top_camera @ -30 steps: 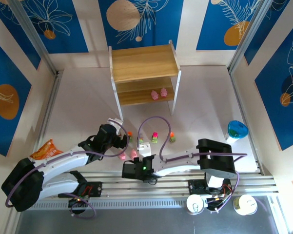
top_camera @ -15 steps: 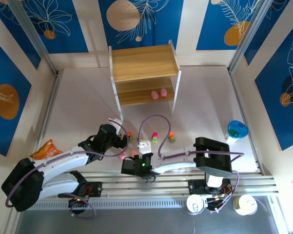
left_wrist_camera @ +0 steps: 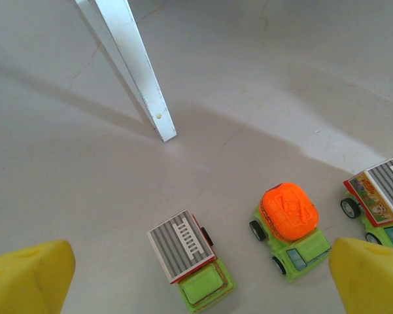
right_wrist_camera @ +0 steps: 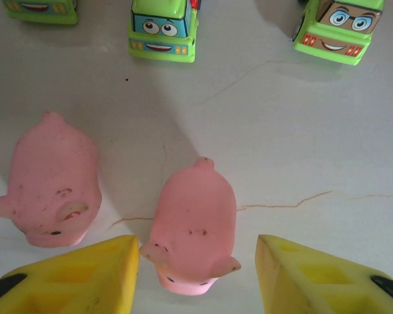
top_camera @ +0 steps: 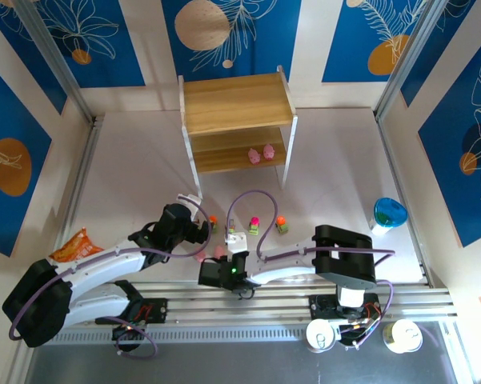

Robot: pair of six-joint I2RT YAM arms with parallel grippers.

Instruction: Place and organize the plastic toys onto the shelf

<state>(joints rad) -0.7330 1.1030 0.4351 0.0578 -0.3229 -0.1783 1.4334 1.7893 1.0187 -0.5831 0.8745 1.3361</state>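
The shelf (top_camera: 236,102) stands at the back with two pink pigs (top_camera: 261,153) on its lower tier. Several green trucks (top_camera: 254,225) sit in a row on the table. My left gripper (top_camera: 200,234) hangs open over them. In the left wrist view a grey-topped truck (left_wrist_camera: 186,258) lies between its wide-apart fingers (left_wrist_camera: 29,281), with an orange-topped truck (left_wrist_camera: 289,222) beside it. My right gripper (right_wrist_camera: 196,275) straddles a pink pig (right_wrist_camera: 195,226). Its left finger is close to the pig's ear and its right finger stands apart from the pig. A second pig (right_wrist_camera: 51,180) lies to the left.
The shelf's white front leg (left_wrist_camera: 134,72) stands just beyond the trucks. A blue cup (top_camera: 388,213) is at the right and an orange snack bag (top_camera: 74,245) at the left edge. Three trucks (right_wrist_camera: 163,26) face my right gripper.
My right gripper's jaws have narrowed around the pink pig and that arm has shifted slightly left. The left arm has not moved.
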